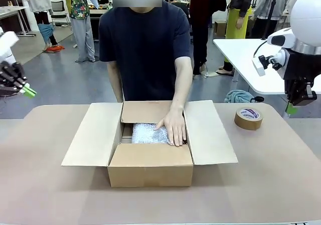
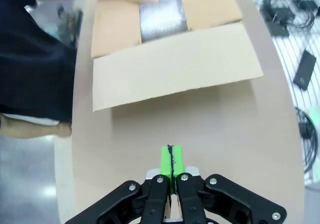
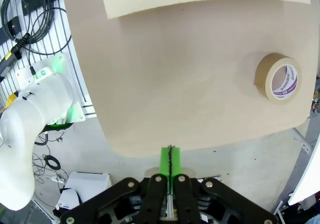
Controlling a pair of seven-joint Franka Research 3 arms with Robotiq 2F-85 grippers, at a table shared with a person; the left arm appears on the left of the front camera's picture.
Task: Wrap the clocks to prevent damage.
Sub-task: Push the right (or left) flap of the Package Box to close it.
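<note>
An open cardboard box (image 1: 150, 170) stands mid-table with its flaps spread. Inside lies a bubble-wrapped bundle (image 1: 145, 133); no clock face shows, so the clocks are hidden. A person across the table presses one hand (image 1: 174, 127) on the bundle. My left gripper (image 1: 29, 91) hangs shut and empty off the table's far left. The left wrist view has its green pads (image 2: 171, 159) pressed together, and beyond them the box flap (image 2: 175, 66) and bundle (image 2: 161, 15). My right gripper (image 1: 291, 108) is shut and empty above the table's right edge, its pads (image 3: 170, 159) closed.
A roll of brown packing tape (image 1: 248, 118) lies on the table right of the box, and the tape (image 3: 279, 77) also shows in the right wrist view. A white table (image 1: 251, 64) stands behind at the right. Bare tabletop (image 1: 261, 185) surrounds the box.
</note>
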